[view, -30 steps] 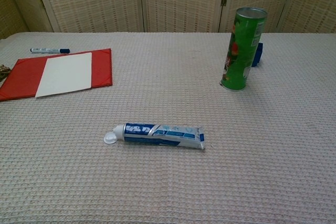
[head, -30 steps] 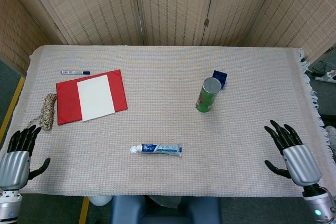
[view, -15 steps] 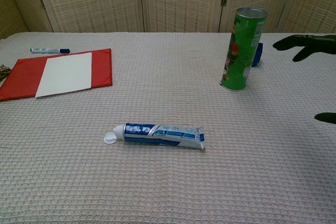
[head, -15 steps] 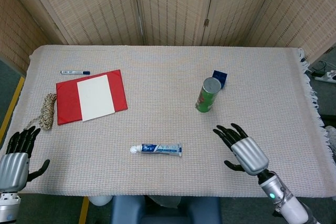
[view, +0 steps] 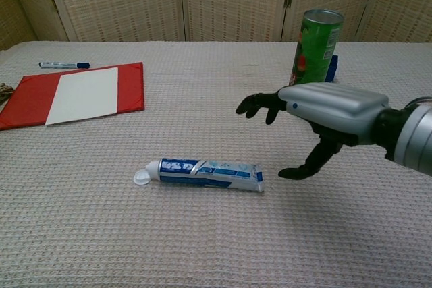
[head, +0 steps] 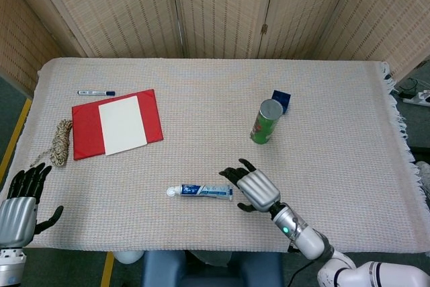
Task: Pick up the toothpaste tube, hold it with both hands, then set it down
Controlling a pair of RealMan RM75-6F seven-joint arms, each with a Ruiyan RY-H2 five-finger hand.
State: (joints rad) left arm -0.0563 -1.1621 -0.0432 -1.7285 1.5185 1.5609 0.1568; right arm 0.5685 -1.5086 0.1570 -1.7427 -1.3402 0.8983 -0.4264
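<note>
Woven screens back a table [head: 336,92] under a pale waffle cloth, where the right hand [head: 252,189] hovers with fingers spread and empty just beside the crimped end of the tube [head: 200,191]. The tube lies flat near the front edge, cap leftward, its blue print too small to read; the left hand [head: 19,210] hovers open at the left corner.

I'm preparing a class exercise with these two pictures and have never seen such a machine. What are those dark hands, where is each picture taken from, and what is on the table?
It is a two-armed robot with mechanical hands. One picture looks down from its head, the other forward from its chest. The right hand, open, hovers by the crimped end of the toothpaste tube; the left hand waits open at the table edge. Nothing is held. On the cloth also lie a red folder, a marker, a rope coil, a green can and a blue box.
</note>
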